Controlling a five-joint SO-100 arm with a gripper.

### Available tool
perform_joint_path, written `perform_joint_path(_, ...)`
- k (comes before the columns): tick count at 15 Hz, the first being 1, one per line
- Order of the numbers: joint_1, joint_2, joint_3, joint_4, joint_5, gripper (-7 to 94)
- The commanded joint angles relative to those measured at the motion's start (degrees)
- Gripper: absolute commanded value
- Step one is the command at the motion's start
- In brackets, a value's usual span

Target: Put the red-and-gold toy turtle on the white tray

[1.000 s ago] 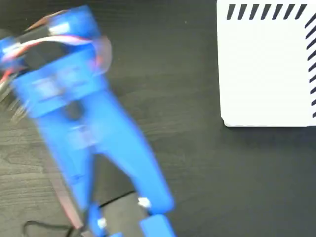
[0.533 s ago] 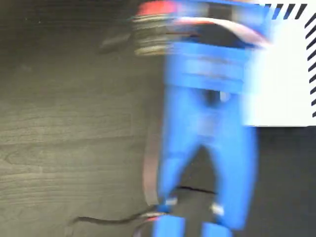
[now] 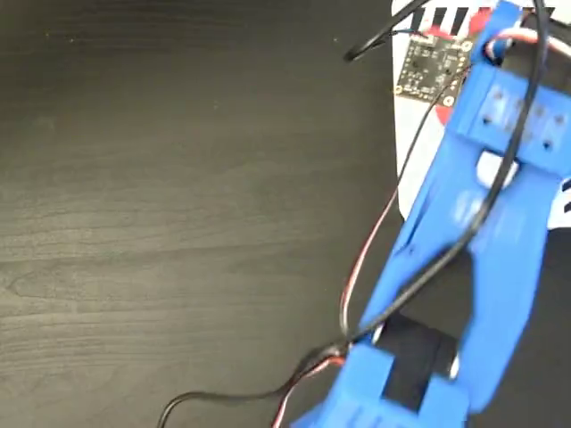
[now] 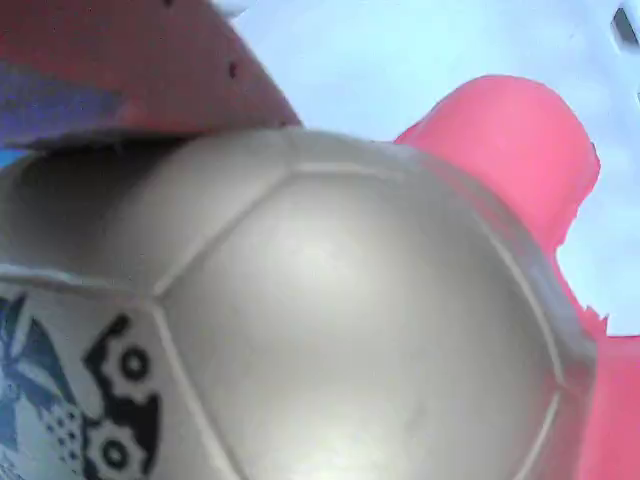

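since the red-and-gold toy turtle [image 4: 330,320] fills the wrist view, clamped in the tool, white shows directly behind it. the blue arm [image 3: 486,241] reaches over the white tray [image 3: 412,156], so release is straight down.

Blue arm [image 3: 482,241] extends from 6 o'clock toward 1 o'clock, covering most of the white tray [image 3: 403,169] on the dark wood-grain table [image 3: 178,196].

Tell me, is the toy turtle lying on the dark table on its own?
No, the turtle fills the wrist view pressed under the pincer, with white tray behind it.
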Motion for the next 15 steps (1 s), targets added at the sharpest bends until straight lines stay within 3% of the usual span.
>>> perform_joint_path(1, 0.7, -0.6, -2.6, -0.7, 0.3, 0)
perform_joint_path(10, 1.2, -4.0, -4.1, -2.4, 1.3, 2)
perform_joint_path(11, 1.2, -4.0, -4.0, -2.4, 1.2, 9)
perform_joint_path(13, 1.3, -4.0, -3.6, -2.4, 0.9, 37)
perform_joint_path(15, 1.1, -4.0, -2.6, -2.5, 0.8, 47)
